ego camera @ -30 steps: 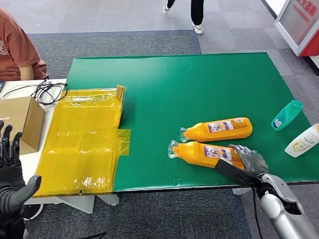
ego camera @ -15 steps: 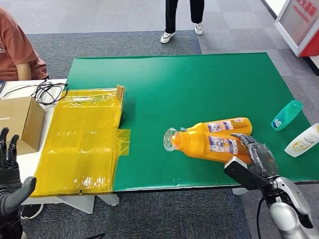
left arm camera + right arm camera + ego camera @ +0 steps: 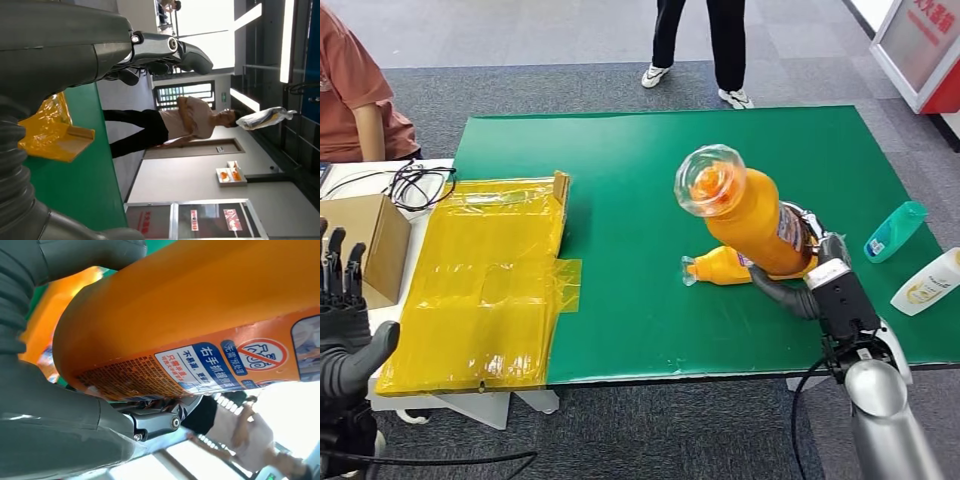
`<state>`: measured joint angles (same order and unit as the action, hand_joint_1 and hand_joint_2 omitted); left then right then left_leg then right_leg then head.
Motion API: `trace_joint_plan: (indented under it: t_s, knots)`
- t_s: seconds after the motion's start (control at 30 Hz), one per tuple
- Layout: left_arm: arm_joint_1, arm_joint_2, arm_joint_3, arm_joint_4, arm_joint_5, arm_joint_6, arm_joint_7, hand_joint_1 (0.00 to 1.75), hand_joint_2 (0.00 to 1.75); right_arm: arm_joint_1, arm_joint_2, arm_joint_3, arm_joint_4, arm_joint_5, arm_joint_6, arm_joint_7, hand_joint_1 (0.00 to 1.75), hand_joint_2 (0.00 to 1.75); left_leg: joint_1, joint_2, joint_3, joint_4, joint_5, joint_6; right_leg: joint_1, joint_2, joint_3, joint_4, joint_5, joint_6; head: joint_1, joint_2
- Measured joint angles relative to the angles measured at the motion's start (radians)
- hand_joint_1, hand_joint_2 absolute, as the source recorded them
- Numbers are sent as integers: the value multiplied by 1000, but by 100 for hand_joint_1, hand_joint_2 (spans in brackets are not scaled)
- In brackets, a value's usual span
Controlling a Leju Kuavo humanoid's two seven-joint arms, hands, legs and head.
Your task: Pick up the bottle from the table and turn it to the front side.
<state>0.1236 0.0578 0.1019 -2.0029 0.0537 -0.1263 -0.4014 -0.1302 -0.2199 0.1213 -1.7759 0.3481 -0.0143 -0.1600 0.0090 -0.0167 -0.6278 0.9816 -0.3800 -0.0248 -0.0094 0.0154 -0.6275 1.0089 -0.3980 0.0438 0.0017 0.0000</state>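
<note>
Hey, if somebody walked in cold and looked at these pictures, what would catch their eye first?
Probably the orange bottle that the right hand holds up off the green table, its clear cap aimed toward the camera. A second orange bottle lies on the table just beneath it. At the table's left side, a crinkled yellow plastic sheet stands out too.

Looking like open demo or test hall in commercial building. Grey carpet tiles [image 3: 546,40] covering floor; green-covered worktop [image 3: 660,170] standing mid-floor. Person [image 3: 701,40] walking past, another [image 3: 354,95] sitting at side desk with cables [image 3: 414,183] and cardboard box [image 3: 365,245]. Red-white display stand [image 3: 924,50] standing in corner. Glass doors, strip lights showing in left wrist view.
</note>
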Motion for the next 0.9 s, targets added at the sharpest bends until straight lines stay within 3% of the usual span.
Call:
trace_joint_plan:
  t_s: [0.4, 0.73, 0.9]
  knots:
    - [-139, 29, -67, 119, 28, -9, 25, 0, 175, -94, 74, 66, 87, -83, -4, -19, 175, 175, 0, 0, 0, 0, 0, 0, 0, 0, 0, 0, 1, 0, 0, 0]
    - [-417, 30, -256, 270, 125, -50, 140, 0, 175, -246, 166, 207, 241, -98, -85, -39, 175, 175, 0, 0, 0, 0, 5, -1, 0, 0, -1, 1, 5, 0, 0, 0]
    - [-507, 22, -327, 325, 171, -63, 179, 0, 175, -294, 194, 251, 306, -81, -112, -39, 175, 175, 0, 0, -1, 0, 5, -1, 0, 0, -1, 1, 5, 0, 0, 0]
